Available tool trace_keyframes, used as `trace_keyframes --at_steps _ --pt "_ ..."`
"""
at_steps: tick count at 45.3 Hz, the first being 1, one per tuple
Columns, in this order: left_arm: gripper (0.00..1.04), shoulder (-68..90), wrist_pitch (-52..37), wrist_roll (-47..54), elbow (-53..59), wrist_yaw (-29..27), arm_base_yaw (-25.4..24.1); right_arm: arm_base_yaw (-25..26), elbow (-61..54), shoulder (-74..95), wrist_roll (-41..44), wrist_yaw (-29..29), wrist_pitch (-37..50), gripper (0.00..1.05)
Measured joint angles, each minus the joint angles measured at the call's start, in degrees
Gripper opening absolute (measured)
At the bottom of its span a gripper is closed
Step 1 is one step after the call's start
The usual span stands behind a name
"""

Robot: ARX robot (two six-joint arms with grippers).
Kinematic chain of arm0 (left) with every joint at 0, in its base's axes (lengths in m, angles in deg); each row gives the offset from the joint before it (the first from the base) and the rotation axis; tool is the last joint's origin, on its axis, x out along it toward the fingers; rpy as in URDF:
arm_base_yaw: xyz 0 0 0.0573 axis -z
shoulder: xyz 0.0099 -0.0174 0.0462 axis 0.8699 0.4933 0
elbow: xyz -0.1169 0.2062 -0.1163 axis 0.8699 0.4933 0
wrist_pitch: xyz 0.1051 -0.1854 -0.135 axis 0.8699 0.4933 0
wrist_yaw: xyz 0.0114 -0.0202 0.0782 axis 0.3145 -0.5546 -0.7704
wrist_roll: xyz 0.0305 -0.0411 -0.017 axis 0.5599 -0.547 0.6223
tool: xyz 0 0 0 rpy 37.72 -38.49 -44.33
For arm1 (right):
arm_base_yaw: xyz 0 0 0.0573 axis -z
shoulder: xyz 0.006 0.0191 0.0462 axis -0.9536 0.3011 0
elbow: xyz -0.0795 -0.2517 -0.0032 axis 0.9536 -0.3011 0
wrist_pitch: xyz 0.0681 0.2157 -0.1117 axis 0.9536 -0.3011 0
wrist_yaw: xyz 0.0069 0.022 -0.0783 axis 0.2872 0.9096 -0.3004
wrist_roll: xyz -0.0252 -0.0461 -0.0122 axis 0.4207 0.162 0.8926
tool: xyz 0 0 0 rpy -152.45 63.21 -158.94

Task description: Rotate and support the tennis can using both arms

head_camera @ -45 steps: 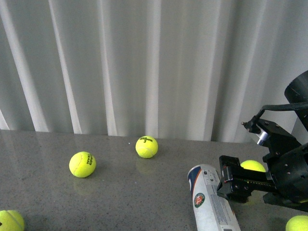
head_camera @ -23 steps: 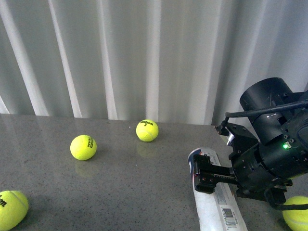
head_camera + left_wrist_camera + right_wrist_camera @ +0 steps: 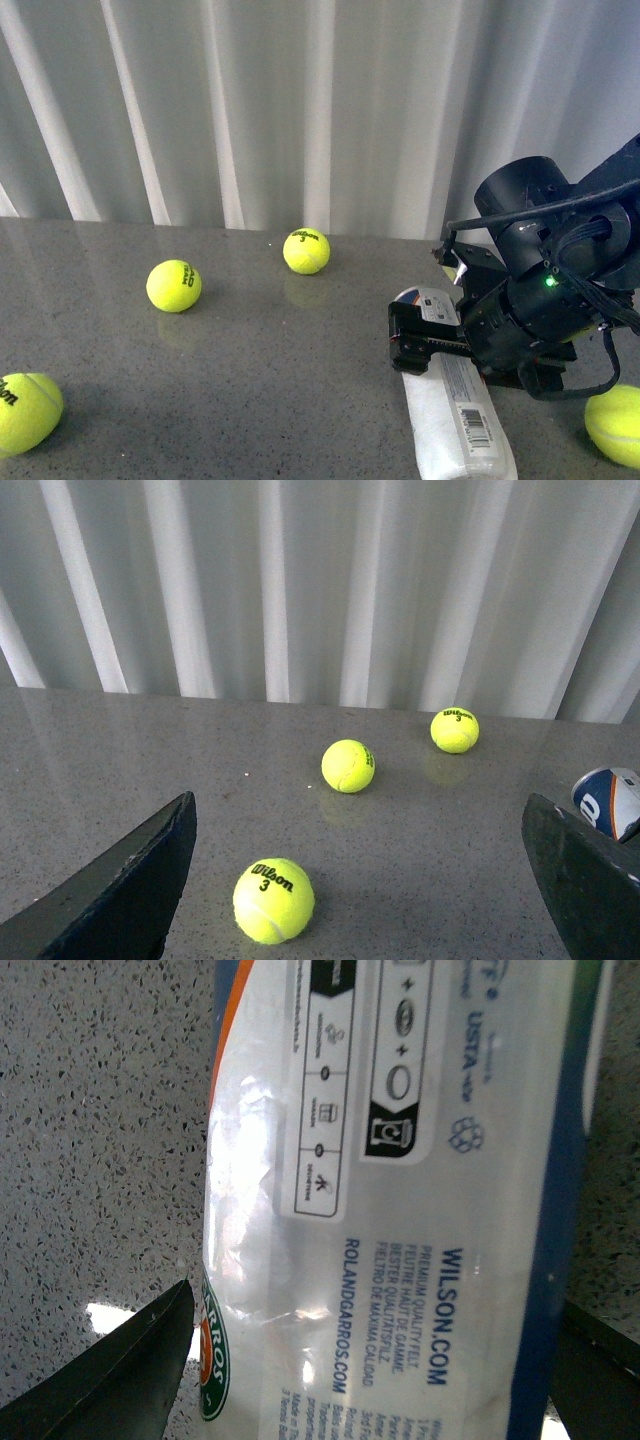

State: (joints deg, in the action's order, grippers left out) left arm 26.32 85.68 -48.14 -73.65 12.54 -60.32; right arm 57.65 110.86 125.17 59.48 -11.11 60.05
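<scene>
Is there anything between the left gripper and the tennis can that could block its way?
Nothing visible does. In the left wrist view the tennis can lies close beside one finger of the open left gripper, with only bare table between them. The nearest tennis ball lies toward the other finger.

we are finding the tennis can [image 3: 455, 405] lying on the table [image 3: 250, 390], right side, running front to back | our right gripper [image 3: 410, 345] is straddling its far end | right ball [image 3: 615, 425] is sitting to its right, apart | far ball [image 3: 306, 251], middle ball [image 3: 173, 286] and near ball [image 3: 25, 410] are lying stepwise leftward and nearer to us
</scene>
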Motion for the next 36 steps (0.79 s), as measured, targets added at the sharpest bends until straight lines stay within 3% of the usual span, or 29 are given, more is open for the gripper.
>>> trace_keyframes --at_steps 4,12,20,29,36 --pt "0.98 0.0 0.0 0.0 0.0 0.0 0.0 0.0 0.2 0.5 0.0 0.2 0.0 0.94" --pt "0.98 0.0 0.0 0.0 0.0 0.0 0.0 0.1 0.3 0.8 1.1 0.1 0.2 0.71" --pt "0.98 0.0 0.0 0.0 0.0 0.0 0.0 0.0 -1.1 -0.5 5.2 1.0 1.8 0.55" --pt "0.98 0.0 0.0 0.0 0.0 0.0 0.0 -2.3 -3.9 -9.1 22.5 3.8 4.7 0.33" --pt "0.98 0.0 0.0 0.0 0.0 0.0 0.0 -5.0 -5.7 -13.5 37.6 3.9 6.3 0.25"
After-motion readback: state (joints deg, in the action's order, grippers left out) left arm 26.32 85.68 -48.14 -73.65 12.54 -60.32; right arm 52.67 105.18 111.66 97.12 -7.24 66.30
